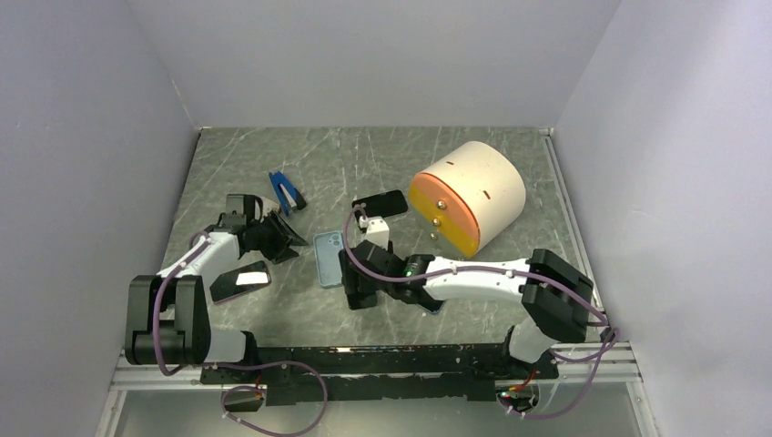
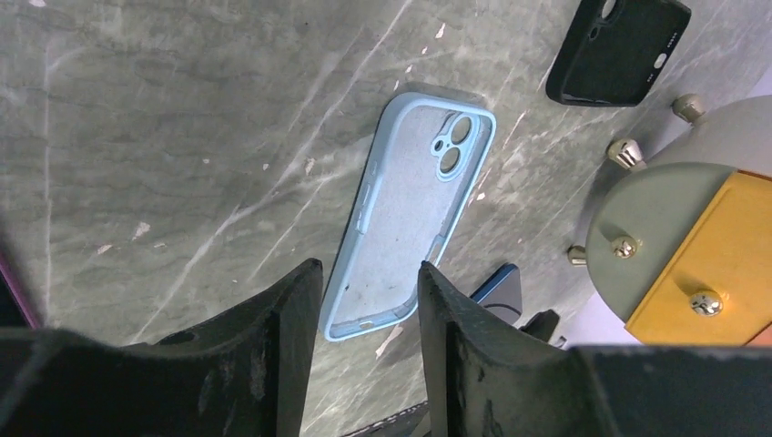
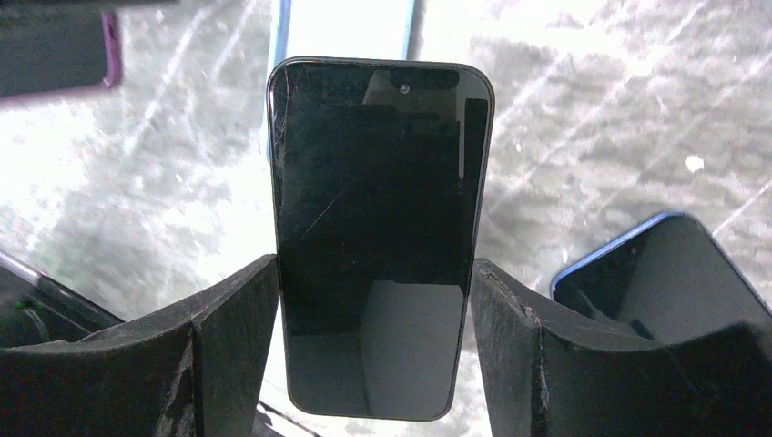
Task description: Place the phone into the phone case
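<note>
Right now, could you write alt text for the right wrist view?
A black phone, screen up, is gripped by its long sides between the fingers of the right gripper, over a grey table. A light blue case lies past its top edge; a blue-edged phone lies lower right.

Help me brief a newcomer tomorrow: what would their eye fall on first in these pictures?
Probably the big cream drum with its orange face, at the back right of the table. Next, the black phone clamped in the right gripper, near the table's middle. Just left of it the pale blue phone case lies flat, with the left gripper open beside it.
</note>
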`<state>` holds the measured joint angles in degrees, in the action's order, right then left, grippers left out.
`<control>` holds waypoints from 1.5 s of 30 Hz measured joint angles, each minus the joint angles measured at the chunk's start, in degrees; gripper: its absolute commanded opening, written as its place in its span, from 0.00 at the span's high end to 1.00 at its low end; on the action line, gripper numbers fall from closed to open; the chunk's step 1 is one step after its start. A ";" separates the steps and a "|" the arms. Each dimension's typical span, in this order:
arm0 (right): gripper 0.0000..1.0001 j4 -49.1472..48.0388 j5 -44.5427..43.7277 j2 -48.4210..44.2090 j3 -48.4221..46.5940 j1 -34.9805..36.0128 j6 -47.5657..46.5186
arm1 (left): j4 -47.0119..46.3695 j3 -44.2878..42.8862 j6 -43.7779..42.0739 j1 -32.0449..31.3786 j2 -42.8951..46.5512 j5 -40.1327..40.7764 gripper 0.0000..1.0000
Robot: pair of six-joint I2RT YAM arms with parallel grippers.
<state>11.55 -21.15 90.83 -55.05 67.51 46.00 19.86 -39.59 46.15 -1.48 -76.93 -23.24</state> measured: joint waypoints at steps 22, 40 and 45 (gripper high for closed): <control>0.60 -15.98 -2.58 15.74 -11.28 -4.81 -1.79 | -2.01 2.40 -0.42 1.09 -1.66 -1.88 0.54; 0.61 -17.75 -9.49 22.56 -14.56 -3.58 -6.54 | -3.41 3.63 -0.15 1.09 -1.16 -2.14 0.53; 0.61 -16.52 -11.28 22.56 -14.53 -2.62 -7.32 | -5.27 4.28 0.24 1.09 -1.16 -2.97 0.53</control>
<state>-4.97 -32.42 113.38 -69.58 64.88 38.68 14.59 -35.31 46.39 -0.38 -78.08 -26.22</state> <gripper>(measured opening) 0.730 0.469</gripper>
